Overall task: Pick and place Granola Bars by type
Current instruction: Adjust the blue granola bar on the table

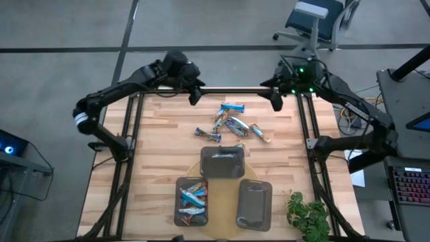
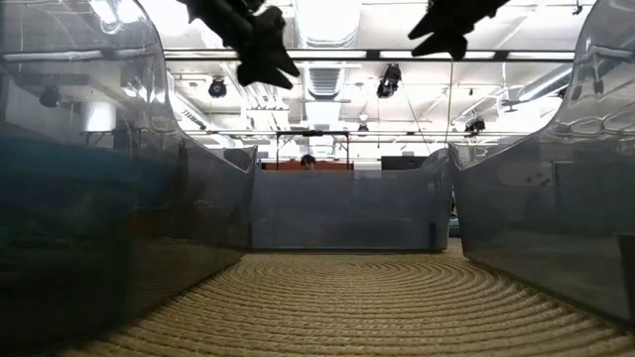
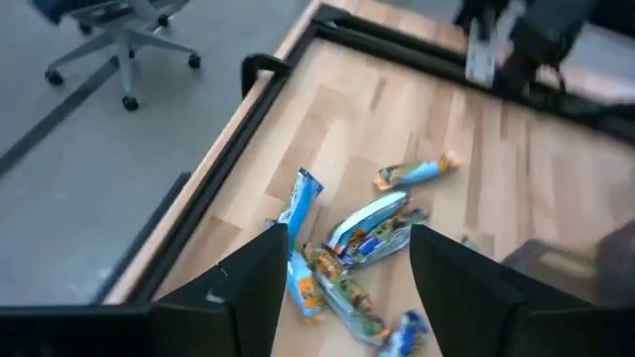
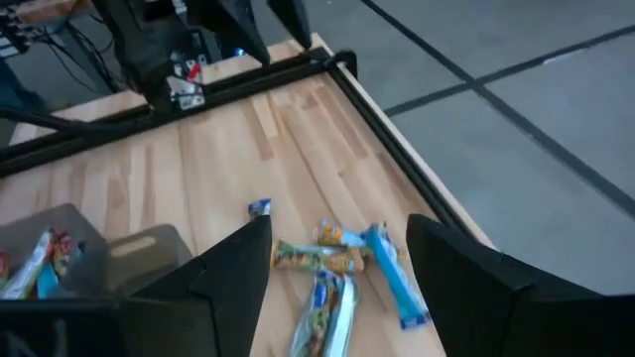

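Hovering: left gripper (image 1: 195, 96) and right gripper (image 1: 275, 99), both open, empty, above far tabletop (image 1: 161, 128).
Approach: single out one edge bar of loose Granola Bars (image 1: 232, 124); avoid pinching neighbours.

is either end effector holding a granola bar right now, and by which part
Nothing is held. Both the left end effector and right end effector are open and empty above the loose granola bars.

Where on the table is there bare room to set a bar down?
Bare wood lies left of the loose granola bars and the filled tray, and right of the empty tray, up to the plant. The centre is crowded. Left gripper and right gripper hang open at the far edge.
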Controlling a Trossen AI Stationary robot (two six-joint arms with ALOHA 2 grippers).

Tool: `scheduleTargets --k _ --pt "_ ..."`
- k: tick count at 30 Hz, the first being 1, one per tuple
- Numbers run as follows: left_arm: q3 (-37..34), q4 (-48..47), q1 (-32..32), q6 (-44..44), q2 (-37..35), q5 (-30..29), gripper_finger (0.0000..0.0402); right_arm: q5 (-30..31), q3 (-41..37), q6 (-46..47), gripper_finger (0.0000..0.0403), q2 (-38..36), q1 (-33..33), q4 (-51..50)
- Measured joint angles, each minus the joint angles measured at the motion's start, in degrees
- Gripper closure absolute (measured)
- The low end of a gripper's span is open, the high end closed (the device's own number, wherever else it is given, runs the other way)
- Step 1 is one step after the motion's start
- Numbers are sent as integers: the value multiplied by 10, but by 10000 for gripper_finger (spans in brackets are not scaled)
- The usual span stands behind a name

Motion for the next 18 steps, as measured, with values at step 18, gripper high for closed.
scheduleTargets --k 18 --pt "107 -41 -1 115 239 -98 206 2 -50 11 177 -49 0 11"
